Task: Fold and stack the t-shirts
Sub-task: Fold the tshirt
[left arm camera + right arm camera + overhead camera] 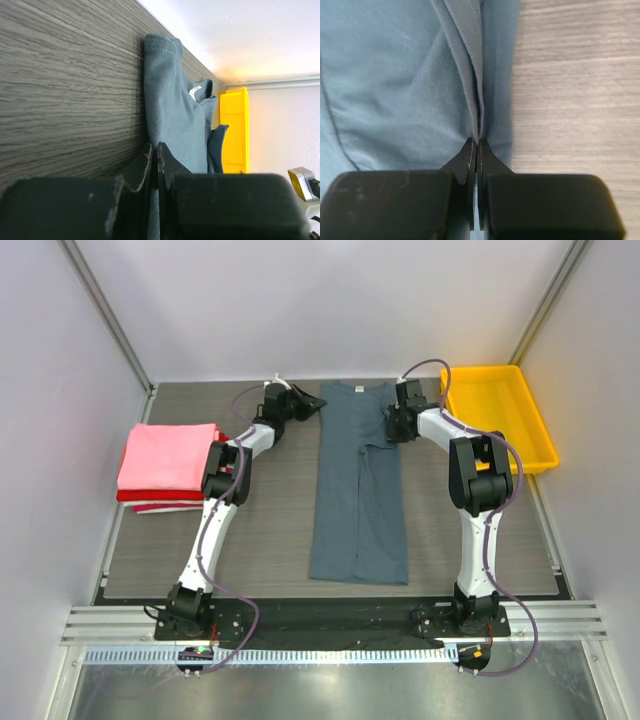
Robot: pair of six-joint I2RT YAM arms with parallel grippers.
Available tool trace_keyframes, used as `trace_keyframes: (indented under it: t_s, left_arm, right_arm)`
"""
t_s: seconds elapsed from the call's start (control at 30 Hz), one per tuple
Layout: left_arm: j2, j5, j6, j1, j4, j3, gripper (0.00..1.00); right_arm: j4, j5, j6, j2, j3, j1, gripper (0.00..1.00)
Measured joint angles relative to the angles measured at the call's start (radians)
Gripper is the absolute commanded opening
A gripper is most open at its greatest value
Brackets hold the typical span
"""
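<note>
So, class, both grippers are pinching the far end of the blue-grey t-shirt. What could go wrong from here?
1. The left gripper and right gripper each pinch only a thin ridge of the blue-grey t-shirt at their tips; it may slip out when lifted.
2. Its folded-in sides lie loose, so lifting could open them.
3. If the arms move unevenly, the fold may come out skewed.

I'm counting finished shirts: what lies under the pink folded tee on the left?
Beneath the pink tee a red tee shows at the edge, with a white tee under it. Anything else is covered.
</note>
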Motion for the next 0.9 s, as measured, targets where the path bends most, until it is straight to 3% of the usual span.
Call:
trace_keyframes:
  t_s: [0.33, 0.63, 0.8, 0.9]
  left_arm:
    - [0.000, 0.000, 0.000, 0.000, -0.001, 0.000, 0.04]
    - [0.000, 0.000, 0.000, 0.000, -0.001, 0.000, 0.04]
    - [0.000, 0.000, 0.000, 0.000, -0.001, 0.000, 0.04]
    - [0.000, 0.000, 0.000, 0.000, -0.001, 0.000, 0.04]
  right_arm:
    - [-0.168, 0.223, -0.033, 0.000, 0.099, 0.077, 0.01]
    - [-0.334, 0.426, -0.087, 0.093, 0.329, 0.130, 0.02]
    - [-0.407, 0.522, -0.126, 0.158, 0.404, 0.177, 0.10]
    - [-0.432, 0.573, -0.151, 0.188, 0.422, 0.211, 0.21]
